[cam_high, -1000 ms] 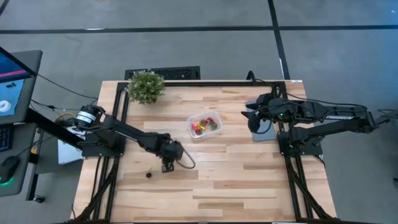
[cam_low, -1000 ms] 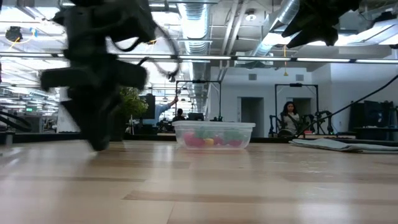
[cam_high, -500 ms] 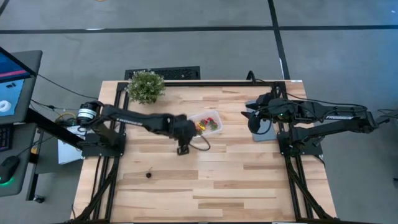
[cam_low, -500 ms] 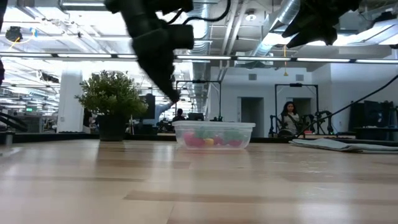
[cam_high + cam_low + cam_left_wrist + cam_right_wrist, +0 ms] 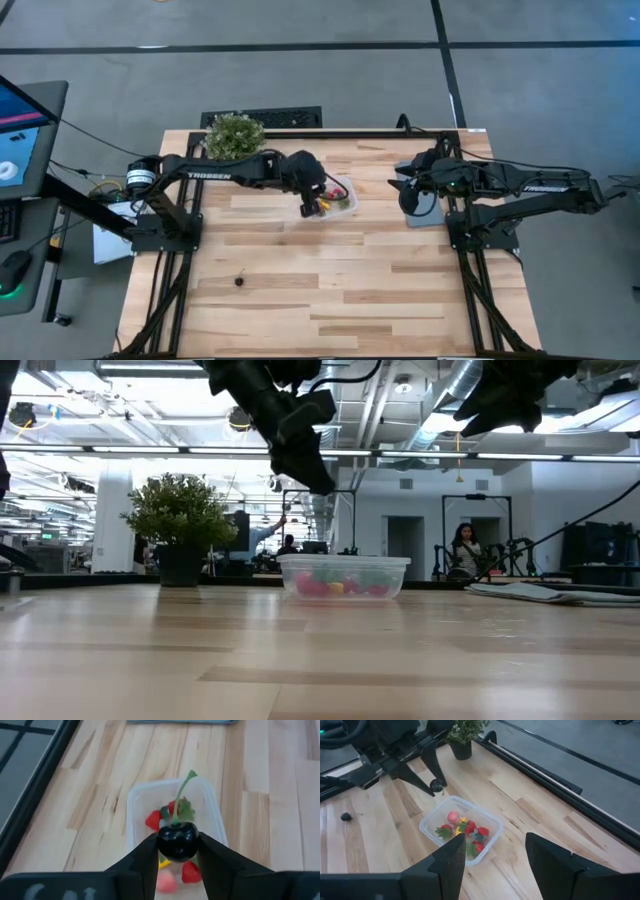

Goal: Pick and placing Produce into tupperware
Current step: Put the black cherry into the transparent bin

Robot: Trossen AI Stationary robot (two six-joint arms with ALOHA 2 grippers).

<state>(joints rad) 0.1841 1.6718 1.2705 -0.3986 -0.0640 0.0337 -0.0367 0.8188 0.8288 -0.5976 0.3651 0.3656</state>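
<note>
1. My left gripper is clenched on a dark round cherry, its green stem pointing up and away from the fingers.
2. From above, I see the left gripper over the near-left end of the tupperware; in the low view it hangs well above the tub's rim, not touching it.
3. Straight ahead of and below that claw sits the tupperware, a clear tub on the wooden table.
4. Inside it I can make out red strawberry pieces with green tops, a yellow piece and a pinkish one.
5. One more small dark berry lies on the table well apart from the claw, toward the front-left.
6. The potted plant stands behind and to the left of the claw, at the table's back edge.
7. My right gripper waits at the right side over a grey slab, its fingers spread wide and released, holding nothing.
</note>
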